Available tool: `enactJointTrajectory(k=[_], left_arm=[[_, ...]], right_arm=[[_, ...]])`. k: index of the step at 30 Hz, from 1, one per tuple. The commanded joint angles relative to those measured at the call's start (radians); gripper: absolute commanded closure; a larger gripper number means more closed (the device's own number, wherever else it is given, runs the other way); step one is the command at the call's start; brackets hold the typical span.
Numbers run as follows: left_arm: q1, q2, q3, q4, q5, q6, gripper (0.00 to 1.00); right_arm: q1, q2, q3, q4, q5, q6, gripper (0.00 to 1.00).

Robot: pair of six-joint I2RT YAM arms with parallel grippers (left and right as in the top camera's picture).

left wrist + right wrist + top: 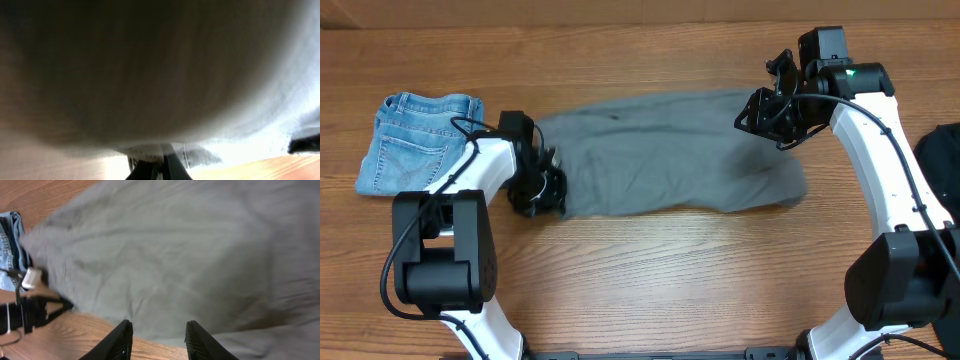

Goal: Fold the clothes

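Overhead view first: the two arms stand at the near side of the wooden bench [670, 270]. A bit farther in, the left end effector [542, 185] is clenched on the left edge of the grey shorts [670, 150]. I think it pinches there so it can pull that end straight. The grey shorts lie flat across the middle of the bench, spread out long. Farther back, the right end effector [772, 108] hangs over the right end of the grey shorts. Its fingers are apart and hold nothing, so maybe it is getting ready to grab too. The blue shorts [420, 140] sit at the far left and look folded, out of the way. A black cloth [945, 165] peeks in at the right edge. That makes three clothes, two arms and two end effectors.
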Motion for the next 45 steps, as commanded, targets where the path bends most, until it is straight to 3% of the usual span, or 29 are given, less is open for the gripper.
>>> enactJointTrajectory(k=[1, 5, 10, 11, 13, 15, 20, 27, 35, 42, 45], left_arm=[[0.060, -0.007, 0.083, -0.155, -0.261, -0.014, 0.96], [0.117, -0.019, 0.206, -0.344, -0.383, -0.014, 0.96], [0.127, -0.019, 0.264, -0.379, -0.380, -0.006, 0.94], [0.126, -0.019, 0.264, -0.377, -0.380, -0.006, 0.94], [0.126, -0.019, 0.264, -0.376, -0.380, -0.006, 0.94], [0.126, -0.019, 0.264, -0.377, -0.381, -0.005, 0.94], [0.126, -0.019, 0.264, -0.384, -0.383, 0.009, 0.93], [0.129, -0.019, 0.264, -0.402, -0.449, 0.009, 0.91], [0.134, -0.019, 0.264, -0.409, -0.501, 0.007, 0.88], [0.140, -0.019, 0.264, -0.401, -0.507, 0.001, 0.80], [0.140, -0.019, 0.273, -0.400, -0.494, 0.001, 0.80]], right_arm=[[0.001, 0.002, 0.002, 0.002, 0.015, -0.006, 0.61], [0.011, 0.003, -0.002, 0.003, 0.008, -0.006, 0.60], [0.100, 0.005, -0.084, 0.094, -0.038, -0.001, 0.65], [0.124, 0.008, -0.113, 0.129, -0.037, 0.005, 0.71], [0.172, 0.015, -0.191, 0.223, -0.008, 0.085, 0.84], [0.206, 0.026, -0.269, 0.319, 0.045, 0.193, 0.88], [0.229, 0.062, -0.435, 0.574, 0.106, 0.394, 0.90], [0.159, 0.149, -0.489, 0.687, 0.228, 0.605, 0.89], [0.032, 0.238, -0.488, 0.716, 0.188, 0.594, 0.91], [-0.057, 0.224, -0.426, 0.637, 0.070, 0.413, 0.89], [-0.086, 0.193, -0.396, 0.570, 0.019, 0.320, 0.82]])
